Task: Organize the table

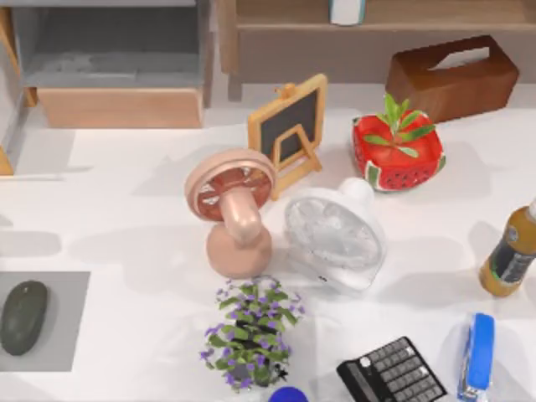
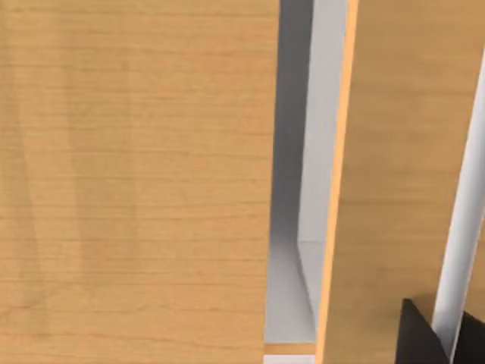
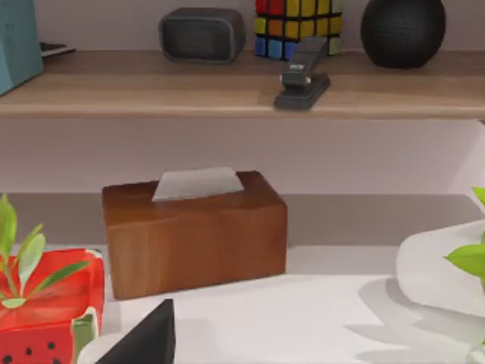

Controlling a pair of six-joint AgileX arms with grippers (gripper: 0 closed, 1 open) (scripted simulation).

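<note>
Wide, smooth white table [image 1: 126, 226] spread below the light wooden shelf unit [image 1: 117, 105], crowded: pink round desk fan [image 1: 233, 209] beside clear white fan [image 1: 335, 234], small framed chalkboard [image 1: 289, 130] behind, brown wooden tissue box [image 3: 193, 231] beside red watermelon-patterned planter [image 1: 398, 151]; tool state on either arm: cannot tell, perhaps dark fingertip edges only

I can read no text anywhere: the bottle [image 1: 510, 254] has a dark label too small to make out, the calculator [image 1: 392, 372] keys are illegible, and the chalkboard [image 1: 289, 128] is blank.
</note>
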